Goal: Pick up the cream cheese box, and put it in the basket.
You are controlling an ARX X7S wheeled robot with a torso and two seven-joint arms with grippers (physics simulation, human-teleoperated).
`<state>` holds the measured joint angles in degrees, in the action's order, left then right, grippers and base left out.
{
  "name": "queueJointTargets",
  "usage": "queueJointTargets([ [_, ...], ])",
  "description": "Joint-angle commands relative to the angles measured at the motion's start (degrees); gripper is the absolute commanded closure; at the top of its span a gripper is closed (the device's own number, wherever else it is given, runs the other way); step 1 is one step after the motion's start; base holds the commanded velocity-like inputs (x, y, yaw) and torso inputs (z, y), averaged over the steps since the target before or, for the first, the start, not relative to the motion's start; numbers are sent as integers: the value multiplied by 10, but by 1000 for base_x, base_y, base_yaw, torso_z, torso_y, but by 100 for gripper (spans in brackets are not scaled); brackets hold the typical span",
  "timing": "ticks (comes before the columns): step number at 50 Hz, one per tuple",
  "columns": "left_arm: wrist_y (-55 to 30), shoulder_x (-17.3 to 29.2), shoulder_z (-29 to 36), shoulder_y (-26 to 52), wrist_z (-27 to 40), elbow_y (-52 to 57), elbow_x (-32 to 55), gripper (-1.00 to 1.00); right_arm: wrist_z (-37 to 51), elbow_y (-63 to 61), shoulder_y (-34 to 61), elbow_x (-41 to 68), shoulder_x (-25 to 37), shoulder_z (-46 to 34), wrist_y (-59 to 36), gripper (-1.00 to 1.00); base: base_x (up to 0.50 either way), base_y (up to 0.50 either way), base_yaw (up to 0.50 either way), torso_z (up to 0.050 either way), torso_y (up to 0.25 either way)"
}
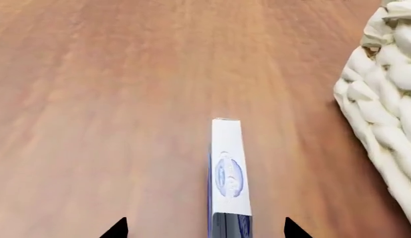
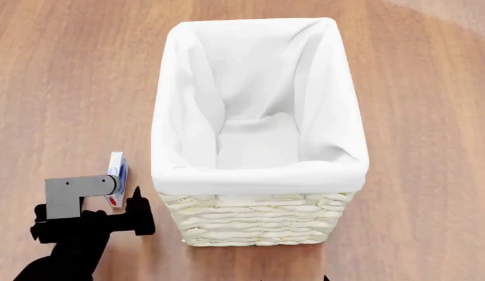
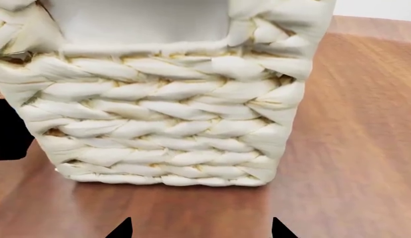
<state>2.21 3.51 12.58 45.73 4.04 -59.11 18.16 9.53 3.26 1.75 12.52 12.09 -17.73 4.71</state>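
Observation:
The cream cheese box [image 2: 116,171], a thin white carton with blue markings, stands on its narrow edge on the wooden table just left of the basket [image 2: 258,218]. In the left wrist view the box [image 1: 229,168] runs straight out between my left gripper's [image 1: 205,230] two fingertips, which stand wide apart with a gap on each side of it. In the head view the left gripper [image 2: 122,200] is at the box's near end. My right gripper [image 3: 200,229] is open and empty, low over the table, facing the basket's near wicker wall [image 3: 166,124].
The basket's white cloth liner [image 2: 250,99] holds nothing visible. Its wicker corner [image 1: 384,99] is close beside the box in the left wrist view. Bare wooden table [image 2: 62,70] surrounds the basket.

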Motion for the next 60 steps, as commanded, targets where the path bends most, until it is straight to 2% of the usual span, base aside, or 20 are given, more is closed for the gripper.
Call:
queueJointTargets([
  [1, 56, -21, -16, 75, -33, -157, 6, -100, 0, -9, -1, 5, 5, -3, -4, -100, 0, 0, 0, 0, 0],
  [5, 54, -21, -29, 78, -35, -157, 8, -100, 1, -11, -1, 6, 6, -3, -4, -100, 0, 0, 0, 0, 0],
  [6, 57, -21, -32, 76, -40, -157, 9, 100, 1, -11, -1, 8, 7, -2, -3, -100, 0, 0, 0, 0, 0],
  [22, 56, -22, -38, 62, -50, -138, -12, 100, 3, -2, 1, 9, 7, -9, 0, -100, 1, 0, 0, 0, 0],
  [26, -114, 19, -26, -21, 4, 151, 1, 100, 3, 0, 1, 11, 7, -9, 2, -100, 0, 0, 0, 0, 0],
  [29, -251, 62, -24, -50, 65, 357, 5, 100, 2, 2, 1, 15, 8, -7, 3, -100, 0, 0, 0, 0, 0],
  [32, -346, 95, -29, -61, 98, 486, 16, 100, 3, -3, -1, 17, 9, -7, 2, -100, 0, 0, 0, 0, 0],
  [40, -566, 178, -9, -30, 141, 695, 26, 100, 8, -18, -8, 17, 13, -10, 0, -100, 0, 0, 0, 0, 0],
  [41, -621, 194, 0, -9, 145, 733, 30, 100, 11, -26, -9, 17, 14, -10, -5, -100, 0, 0, 0, 0, 0],
  [43, -636, 205, 14, 0, 145, 750, 25, 100, 11, -27, -9, 17, 15, -11, -5, -100, 0, 0, 0, 0, 0],
  [44, -718, 223, 34, 40, 136, 795, 42, 100, 13, -36, -11, 16, 16, -12, -7, -100, 0, 0, 0, 0, 0],
  [46, -773, 237, 54, 72, 129, 835, 52, 100, 15, -38, -11, 17, 17, -12, -9, -100, 0, 0, 0, 0, 0],
  [47, -826, 242, 65, 109, 117, 854, 68, 100, 17, -39, -10, 15, 17, -13, -11, -100, 0, 0, 0, 0, 0],
  [50, -884, 251, 87, 159, 96, 882, 92, 100, 19, -46, -11, 15, 19, -13, -14, -100, 0, 0, 0, 0, 0],
  [51, -921, 246, 77, 195, 93, 892, 127, 100, 20, -48, -11, 15, 19, -14, -16, -100, 0, 0, 0, 0, 0],
  [52, -921, 248, 77, 197, 104, 891, 141, 100, 20, -48, -10, 15, 19, -14, -16, -100, 0, 0, 0, 0, 0],
  [53, -922, 262, 77, 238, 153, 873, 227, 100, 19, -46, -9, 15, 19, -15, -16, -100, 0, 0, 0, 0, 0],
  [54, -922, 280, 94, 286, 232, 849, 313, 100, 20, -42, -7, 14, 18, -16, -15, -100, 0, 0, 0, 0, 0],
  [57, -920, 292, 118, 363, 343, 803, 555, 100, 19, -38, -6, 14, 18, -18, -14, -100, 0, 0, 0, 0, 0],
  [60, -919, 299, 180, 451, 385, 759, 639, 100, 17, -30, -7, 13, 18, -19, -7, -100, 0, 0, 0, 0, 0],
])
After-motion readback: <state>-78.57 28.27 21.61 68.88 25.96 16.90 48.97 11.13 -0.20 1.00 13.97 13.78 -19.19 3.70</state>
